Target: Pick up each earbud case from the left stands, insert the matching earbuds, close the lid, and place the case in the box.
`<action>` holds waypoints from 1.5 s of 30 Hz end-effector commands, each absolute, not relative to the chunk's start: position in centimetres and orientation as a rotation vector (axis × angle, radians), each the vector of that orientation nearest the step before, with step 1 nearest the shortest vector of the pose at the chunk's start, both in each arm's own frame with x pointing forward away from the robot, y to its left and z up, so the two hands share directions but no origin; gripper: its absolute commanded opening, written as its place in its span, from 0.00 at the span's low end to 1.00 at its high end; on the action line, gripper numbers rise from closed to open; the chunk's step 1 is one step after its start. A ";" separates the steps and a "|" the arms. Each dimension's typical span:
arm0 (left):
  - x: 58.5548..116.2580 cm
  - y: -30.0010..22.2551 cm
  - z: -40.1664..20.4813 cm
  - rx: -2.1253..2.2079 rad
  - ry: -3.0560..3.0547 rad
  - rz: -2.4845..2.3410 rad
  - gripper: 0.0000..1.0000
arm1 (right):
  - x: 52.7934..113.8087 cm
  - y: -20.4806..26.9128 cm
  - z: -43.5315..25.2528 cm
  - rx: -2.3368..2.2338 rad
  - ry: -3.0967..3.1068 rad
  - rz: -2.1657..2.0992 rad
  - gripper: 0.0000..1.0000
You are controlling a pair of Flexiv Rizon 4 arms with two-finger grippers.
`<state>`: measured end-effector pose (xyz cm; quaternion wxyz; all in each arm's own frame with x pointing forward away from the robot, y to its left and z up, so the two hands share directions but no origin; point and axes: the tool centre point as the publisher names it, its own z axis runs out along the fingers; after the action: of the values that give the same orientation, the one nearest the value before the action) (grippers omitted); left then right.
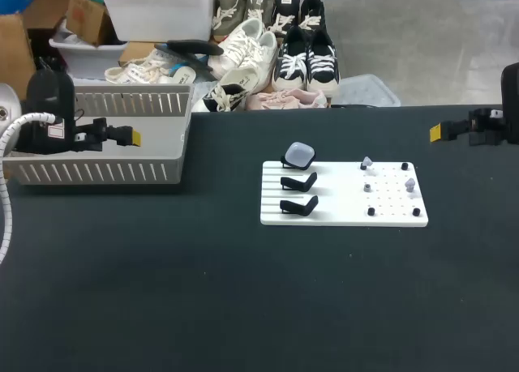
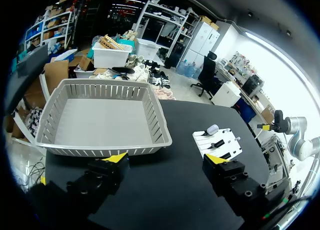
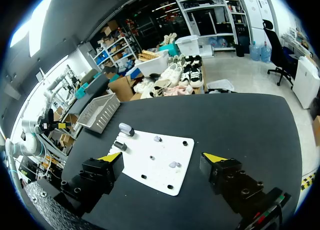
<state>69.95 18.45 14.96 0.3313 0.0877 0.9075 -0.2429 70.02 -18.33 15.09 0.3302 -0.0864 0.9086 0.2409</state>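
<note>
End effectors [image 2: 166, 158] [image 3: 162, 156] both wide open

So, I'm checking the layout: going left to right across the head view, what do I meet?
Grey basket → earbud case → first earbud → second earbud → right gripper.

Place: a robotics lab or test workshop, laid out for bench trials.
Machines: a left arm [image 1: 50, 96] and a right arm [image 1: 511, 104] come in from opposite sides of one work surface.
Desk: a wide, matte black desk [image 1: 243, 307] spans the whole working area.
Fixture: a white board [image 1: 336, 202] lies flat on the desk like a jig, drilled with rows of holes and fitted with black pegs [image 1: 371, 211] and black stands [image 1: 298, 182].
Container: a plain grey slatted box [image 1: 97, 171], of the storage-bin kind, sits on the desk near the left arm.
</note>
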 end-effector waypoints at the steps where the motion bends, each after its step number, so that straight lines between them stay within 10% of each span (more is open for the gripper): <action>1: 70.0 18.4 15.0 0.230 2.377 -0.633 1.00 | 70.0 -18.4 15.0 -0.229 2.375 0.634 1.00; 45: 72.8 17.7 16.1 0.460 2.276 -0.587 1.00 | 70.0 -18.4 15.0 -0.229 2.375 0.634 1.00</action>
<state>71.76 17.98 16.30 0.3591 0.1635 0.8913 -0.2235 70.02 -18.33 15.09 0.3302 -0.0865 0.9086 0.2408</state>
